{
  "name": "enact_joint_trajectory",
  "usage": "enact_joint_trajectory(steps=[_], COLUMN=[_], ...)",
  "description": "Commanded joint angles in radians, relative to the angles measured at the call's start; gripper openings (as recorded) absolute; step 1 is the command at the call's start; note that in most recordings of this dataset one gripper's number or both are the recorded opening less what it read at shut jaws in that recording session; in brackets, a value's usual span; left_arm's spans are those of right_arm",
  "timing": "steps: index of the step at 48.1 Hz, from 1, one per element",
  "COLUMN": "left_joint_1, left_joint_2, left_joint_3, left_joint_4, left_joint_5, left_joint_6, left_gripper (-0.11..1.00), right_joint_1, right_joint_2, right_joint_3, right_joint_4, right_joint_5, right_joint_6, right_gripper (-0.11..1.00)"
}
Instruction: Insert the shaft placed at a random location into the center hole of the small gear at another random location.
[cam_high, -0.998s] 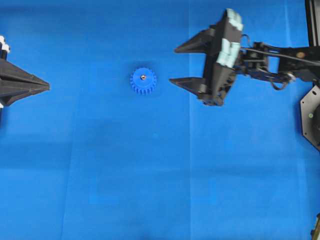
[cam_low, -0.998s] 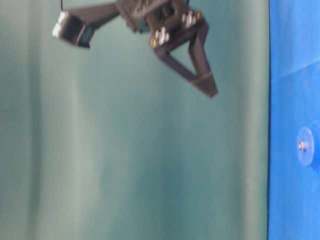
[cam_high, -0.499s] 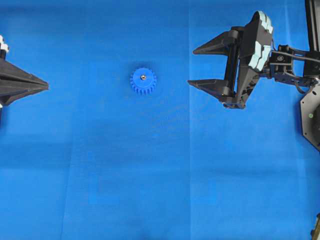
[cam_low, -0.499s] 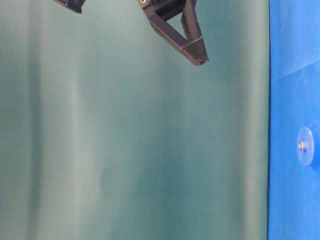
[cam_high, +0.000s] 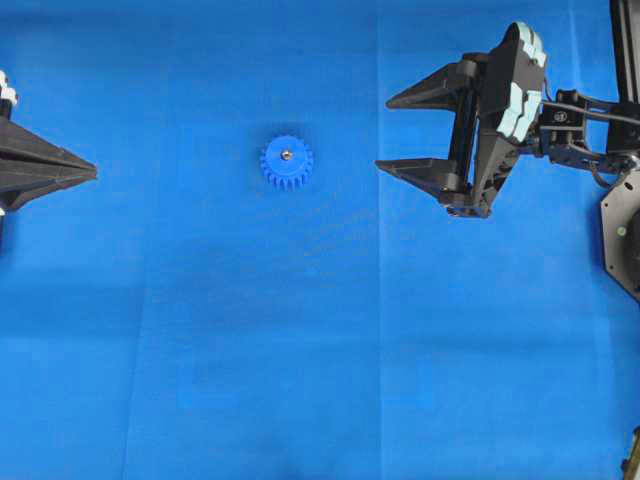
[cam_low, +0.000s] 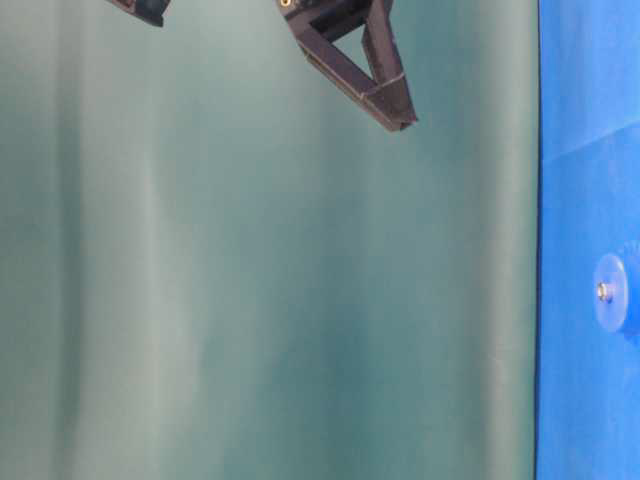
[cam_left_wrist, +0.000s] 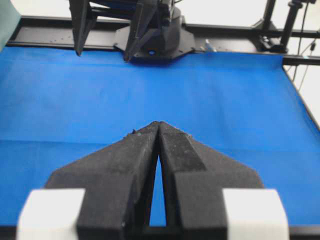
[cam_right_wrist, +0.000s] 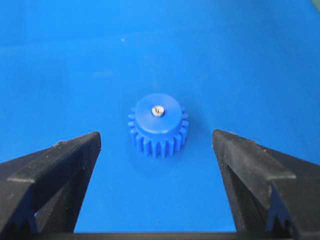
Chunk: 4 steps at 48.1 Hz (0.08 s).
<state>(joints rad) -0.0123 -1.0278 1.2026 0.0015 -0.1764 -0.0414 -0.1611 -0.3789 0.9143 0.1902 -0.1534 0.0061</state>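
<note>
Two grippers, neither holding anything. Far left of the small gear (cam_high: 287, 162), well apart from it: left gripper (cam_high: 92, 173), fingers pressed together to a point, parked at the cloth's left border, unchanged over the last second. At the landmark itself: shaft (cam_high: 286, 154) already standing in the center hole, only a shiny tip showing above the raised hub, confirmed close up from the right wrist, where shaft (cam_right_wrist: 158, 111) sits dead centre in the small gear (cam_right_wrist: 158, 125). Right of the gear: right gripper (cam_high: 385, 133), fingers spread wide and empty, pulled back and raised away from the gear compared with a second ago, then settled in place over the last half second. Judged meaning: insertion done, release made, retreat nearly finished. Open blue cloth (cam_high: 300, 350) on every side of the gear, nothing else lying on it; nearest obstacle on the right only the arm's own base (cam_high: 622, 230) at the cloth's right edge.
</note>
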Motion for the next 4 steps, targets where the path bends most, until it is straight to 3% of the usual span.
enact_joint_trajectory(steps=[1, 4], left_joint_1=[0.000, 0.000], left_joint_2=[0.005, 0.005], left_joint_3=[-0.009, -0.009], left_joint_4=[0.000, 0.000], left_joint_5=[-0.003, -0.003], left_joint_6=[-0.002, -0.002], left_gripper=[0.00, 0.00], right_joint_1=[0.002, 0.002], right_joint_2=[-0.012, -0.012], right_joint_3=[-0.014, -0.014], right_joint_4=[0.000, 0.002], right_joint_5=[-0.009, -0.011], right_joint_6=[0.002, 0.002], right_gripper=[0.83, 0.83])
